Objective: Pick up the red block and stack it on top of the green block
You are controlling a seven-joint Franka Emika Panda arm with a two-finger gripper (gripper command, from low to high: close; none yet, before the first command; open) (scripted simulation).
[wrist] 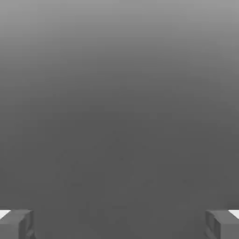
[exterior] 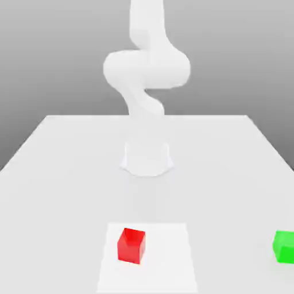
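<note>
Two blocks are seen on the pale tabletop [exterior: 63,189] in the exterior view — one red, one green. The red block [exterior: 131,247] is set on a white rectangular patch [exterior: 166,258], toward the patch's left side as the exterior view shows it, and is turned slightly, with its top and side faces shown in differing shades of red. The green block [exterior: 284,247] is placed well apart from it, off the patch, at the exterior view's right edge, where it is partly cut off by the frame. Farther back, the white robot arm [exterior: 147,69] is mounted on the table, its base [exterior: 147,159] centred behind the patch. In the hand view, the two fingers of the gripper [wrist: 119,225] are spread wide apart — released, with nothing grasped between them — and a plain grey gradient is seen beyond, lighter at one edge.
</note>
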